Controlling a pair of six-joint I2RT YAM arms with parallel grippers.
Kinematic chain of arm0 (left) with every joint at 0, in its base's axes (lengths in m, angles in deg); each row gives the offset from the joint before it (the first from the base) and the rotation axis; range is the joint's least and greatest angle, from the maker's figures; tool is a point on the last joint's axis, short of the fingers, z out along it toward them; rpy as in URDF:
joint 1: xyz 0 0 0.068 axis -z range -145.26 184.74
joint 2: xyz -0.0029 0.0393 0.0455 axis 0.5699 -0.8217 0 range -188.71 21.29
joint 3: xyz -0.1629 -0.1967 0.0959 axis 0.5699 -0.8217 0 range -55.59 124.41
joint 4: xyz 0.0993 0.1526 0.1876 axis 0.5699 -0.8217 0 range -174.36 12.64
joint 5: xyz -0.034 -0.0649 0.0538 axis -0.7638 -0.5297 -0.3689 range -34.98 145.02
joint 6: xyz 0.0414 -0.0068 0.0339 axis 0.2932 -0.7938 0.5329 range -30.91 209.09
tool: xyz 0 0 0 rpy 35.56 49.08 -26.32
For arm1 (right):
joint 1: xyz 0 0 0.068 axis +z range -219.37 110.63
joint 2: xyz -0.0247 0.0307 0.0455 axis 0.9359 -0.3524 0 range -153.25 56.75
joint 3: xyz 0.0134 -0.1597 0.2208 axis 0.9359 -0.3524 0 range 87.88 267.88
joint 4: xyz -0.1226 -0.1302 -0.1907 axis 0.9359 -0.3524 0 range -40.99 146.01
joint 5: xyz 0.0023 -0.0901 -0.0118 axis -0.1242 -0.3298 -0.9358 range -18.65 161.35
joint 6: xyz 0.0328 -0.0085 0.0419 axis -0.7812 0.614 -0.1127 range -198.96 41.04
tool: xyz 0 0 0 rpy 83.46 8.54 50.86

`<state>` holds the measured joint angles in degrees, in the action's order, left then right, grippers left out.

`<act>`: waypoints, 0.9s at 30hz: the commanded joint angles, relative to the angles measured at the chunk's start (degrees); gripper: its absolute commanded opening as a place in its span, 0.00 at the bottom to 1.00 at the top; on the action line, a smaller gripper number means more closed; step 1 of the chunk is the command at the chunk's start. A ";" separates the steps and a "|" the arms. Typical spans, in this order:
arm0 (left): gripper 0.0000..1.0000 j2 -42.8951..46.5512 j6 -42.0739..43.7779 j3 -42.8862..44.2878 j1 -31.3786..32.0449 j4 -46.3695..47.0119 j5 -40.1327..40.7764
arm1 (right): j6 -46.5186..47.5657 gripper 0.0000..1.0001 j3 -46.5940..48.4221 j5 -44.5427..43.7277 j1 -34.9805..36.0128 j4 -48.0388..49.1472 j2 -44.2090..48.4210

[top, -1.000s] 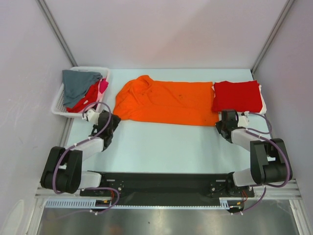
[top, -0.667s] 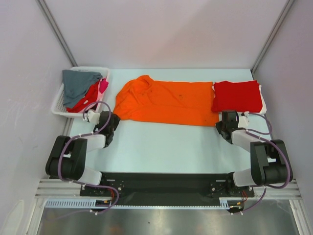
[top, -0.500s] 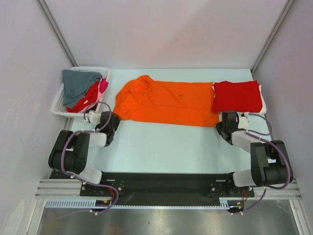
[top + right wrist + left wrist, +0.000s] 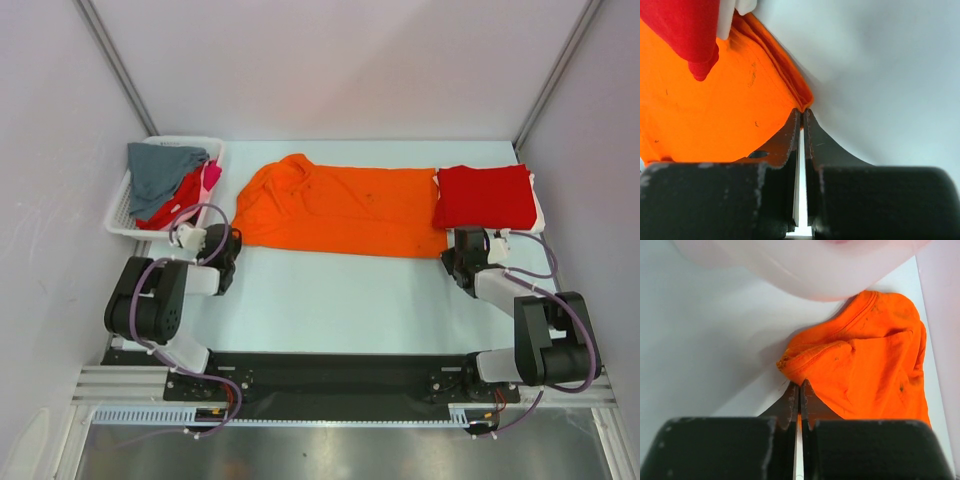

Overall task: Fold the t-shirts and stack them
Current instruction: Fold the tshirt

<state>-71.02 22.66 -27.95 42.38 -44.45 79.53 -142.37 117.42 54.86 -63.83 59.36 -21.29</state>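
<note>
Orange tee (image 4: pixel 340 208): it lies as a long band across the table (image 4: pixel 340 295), collar end to the left. I read it as halved lengthwise and ready for a cross fold.
Left gripper (image 4: pixel 799 386): the jaws are pressed to a hairline slit at the near collar-end corner. I judge a pinch on that corner, which gives me one end to lift.
Right gripper (image 4: pixel 802 112): it is closed just as tight on the doubled hem at the other near corner, so both ends can rise together and the cloth stays taut.
Red tee (image 4: pixel 483 196): it is folded square on the far right and overlaps the orange tee's end. It looks like the start of the stack.
Basket (image 4: pixel 118 212): it holds the grey tee (image 4: pixel 160 170) and others awaiting a turn.
Risk: the red tee may drag when I lift the right corner.
</note>
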 commanded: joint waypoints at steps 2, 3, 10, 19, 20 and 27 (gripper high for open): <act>0.04 4.15 1.04 0.67 -0.52 -1.96 4.57 | -0.65 0.00 -0.45 -3.20 0.44 0.16 2.01; 0.09 5.38 0.87 -0.03 -0.52 -2.14 5.36 | -0.65 0.00 -0.53 -3.28 0.44 0.07 2.10; 0.45 10.57 -0.72 -0.92 -0.52 -10.32 9.15 | -0.92 0.00 -0.80 -3.46 0.52 0.25 2.37; 0.61 7.15 -1.07 -0.48 -0.52 -4.46 -5.33 | -0.57 0.00 -0.62 -3.20 0.61 0.69 1.75; 0.60 6.36 -0.46 -0.13 -0.52 -3.12 -6.40 | -0.74 0.00 -0.62 -3.20 0.61 0.69 1.75; 0.44 -0.14 -3.87 1.46 -0.61 -1.79 -8.78 | -0.74 0.00 -0.71 -3.20 0.61 0.69 1.93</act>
<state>-69.66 20.74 -27.90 42.10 -48.78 73.15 -142.57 117.07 54.20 -63.43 59.32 -20.16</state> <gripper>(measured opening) 0.475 0.039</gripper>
